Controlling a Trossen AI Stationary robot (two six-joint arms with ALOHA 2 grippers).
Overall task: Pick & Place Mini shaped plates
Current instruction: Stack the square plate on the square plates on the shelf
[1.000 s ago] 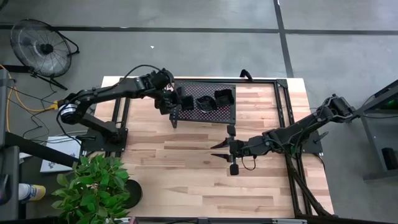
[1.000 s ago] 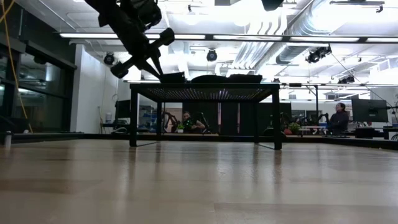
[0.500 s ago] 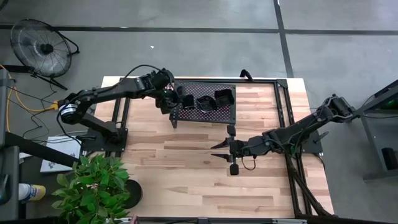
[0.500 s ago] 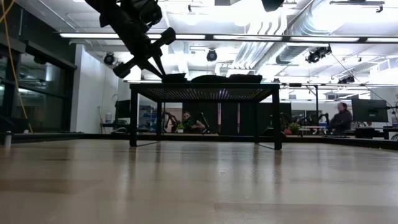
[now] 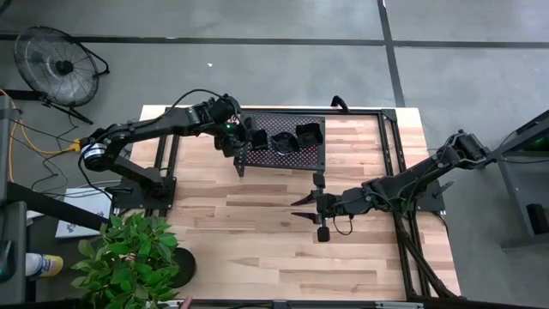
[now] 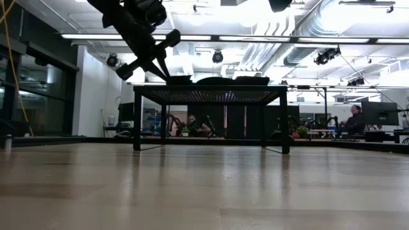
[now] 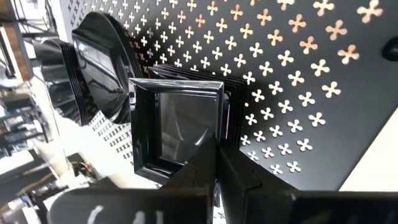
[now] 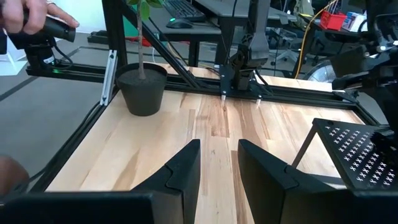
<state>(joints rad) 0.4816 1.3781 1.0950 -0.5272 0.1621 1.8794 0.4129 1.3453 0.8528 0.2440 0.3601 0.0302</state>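
Left gripper (image 7: 214, 163) was clamped on the near rim of the top square plate (image 7: 180, 127), its fingers closed tight against that edge. The plate headed a stack of square plates (image 5: 260, 140) standing on the perforated rack (image 5: 302, 159). Just beyond it stood a stack of round plates (image 7: 102, 74), and farther on a scalloped stack (image 7: 55, 71). Right gripper (image 5: 302, 207) hung over the bare wooden table (image 5: 257, 240), well apart from the rack, its fingers (image 8: 183, 171) parted about a quarter of the way and holding nothing.
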